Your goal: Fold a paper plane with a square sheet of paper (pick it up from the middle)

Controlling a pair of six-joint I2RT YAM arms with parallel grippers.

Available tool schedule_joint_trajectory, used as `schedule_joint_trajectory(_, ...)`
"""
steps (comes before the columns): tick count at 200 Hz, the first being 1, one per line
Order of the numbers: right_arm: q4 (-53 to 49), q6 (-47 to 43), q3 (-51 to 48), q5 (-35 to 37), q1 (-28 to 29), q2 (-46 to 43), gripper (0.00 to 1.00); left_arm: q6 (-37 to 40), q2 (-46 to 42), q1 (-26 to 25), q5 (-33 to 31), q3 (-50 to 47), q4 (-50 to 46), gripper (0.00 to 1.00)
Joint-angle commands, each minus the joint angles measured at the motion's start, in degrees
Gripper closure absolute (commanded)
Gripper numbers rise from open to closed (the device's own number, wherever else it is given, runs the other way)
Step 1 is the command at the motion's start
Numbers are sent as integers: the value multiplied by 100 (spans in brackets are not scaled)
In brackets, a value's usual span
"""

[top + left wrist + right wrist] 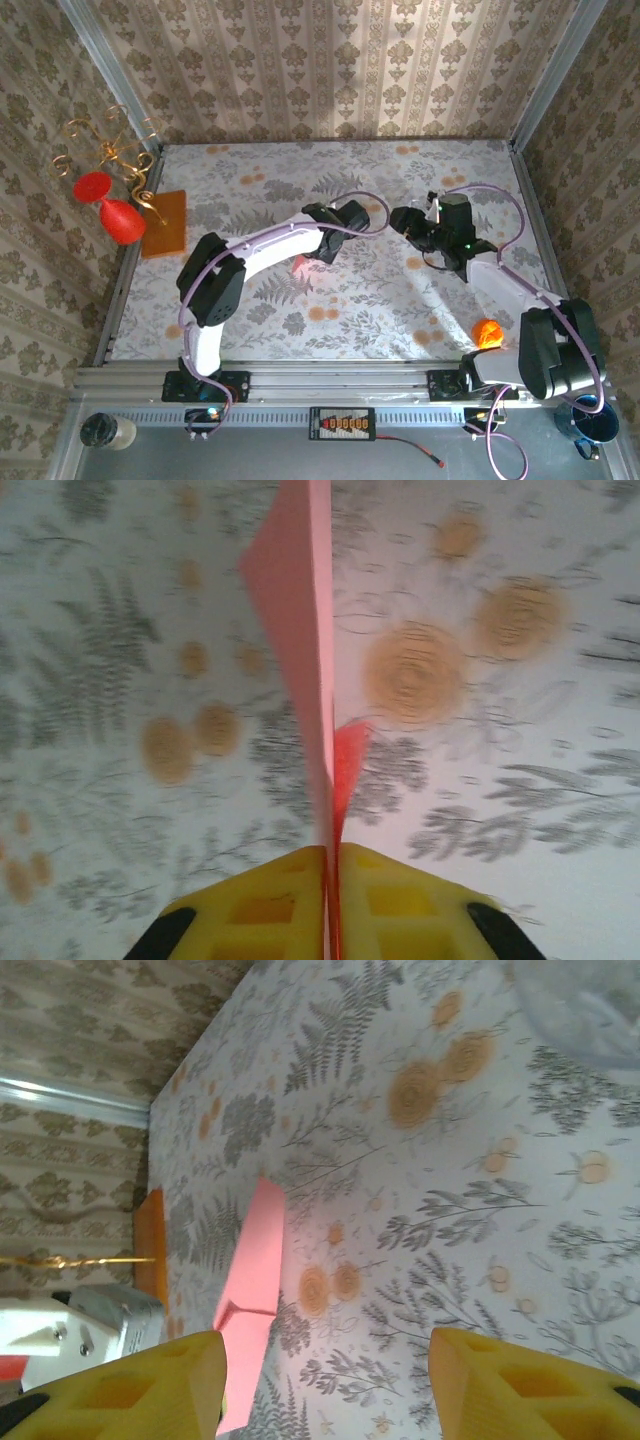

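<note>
The pink sheet of paper is folded into a narrow, pointed shape and sits mid-table under my left gripper. In the left wrist view the paper stands on edge, running away from the yellow fingers. My left gripper is shut on its near end. The right wrist view has the folded paper to its left, above the floral cloth. My right gripper is open with nothing between its fingers. It hovers to the right of the paper.
An orange rectangular sheet lies at the left edge of the table, next to red cups on a gold stand. A small orange ball rests near the right arm's base. Patterned walls close in three sides.
</note>
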Motion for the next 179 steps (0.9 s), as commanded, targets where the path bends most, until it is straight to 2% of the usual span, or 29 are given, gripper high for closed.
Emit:
schedule_joint_trajectory(1, -317, 83, -63, 380, -80, -239, 43, -274, -184, 82, 1538, -220, 752, 80)
schedule_joint_trajectory(31, -347, 68, -34, 350, -99, -257, 42, -628, -442, 356, 2891, -706, 1663, 62)
schedule_joint_trajectory(49, -474, -11, 102, 267, -86, -150, 42, -758, -701, 558, 3319, -1007, 2004, 51)
schedule_joint_trajectory(79, -742, -233, 422, 159, 191, 164, 42, -1111, -1364, 1050, 3814, -1741, 2658, 41)
schedule_joint_trajectory(108, -1045, -413, 855, 249, 869, 739, 42, -1503, -2128, 1755, 3944, -2726, 3261, 28)
schedule_joint_trajectory(120, -1097, -428, 1054, 255, 1186, 1039, 43, -1557, -2458, 2038, 3904, -3108, 3370, 17)
schedule_joint_trajectory(136, -1176, -396, 1316, 232, 1536, 1478, 45, -1586, -2940, 2335, 3800, -3557, 3466, 6)
schedule_joint_trajectory(155, -1115, -236, 1537, 84, 1807, 1979, 54, -1631, -3473, 2631, 3778, -3938, 3464, 0)
schedule_joint_trajectory(179, -939, -50, 1842, -154, 2079, 2546, 68, -1690, -3932, 3049, 3808, -4256, 3369, 0)
